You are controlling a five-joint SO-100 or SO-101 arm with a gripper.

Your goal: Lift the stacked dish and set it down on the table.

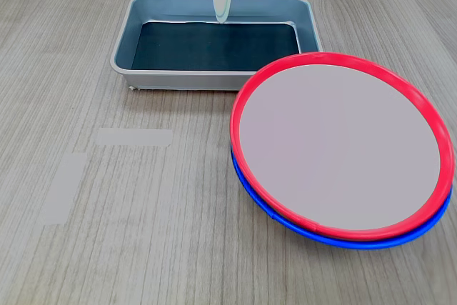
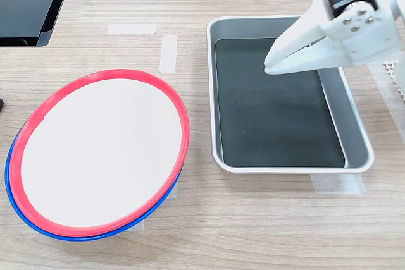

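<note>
The stacked dish (image 1: 339, 148) (image 2: 101, 150), red-rimmed with a pale flat centre, rests tilted on top of a same-sized blue-rimmed plate (image 1: 251, 196) (image 2: 9, 172). The pair sits on the wood-grain table (image 1: 143, 248) (image 2: 266, 219), at the first exterior view's right and the second exterior view's left. My white gripper (image 1: 221, 16) (image 2: 269, 66) hangs over the grey tray, well apart from the dishes. Its fingers are together and hold nothing.
A grey metal tray (image 1: 121, 51) (image 2: 212, 93) with a dark liner lies beside the plates, under the gripper. Pale tape strips (image 1: 134, 136) (image 2: 131, 28) mark the tabletop. A black device (image 2: 28, 4) sits at the second exterior view's top left.
</note>
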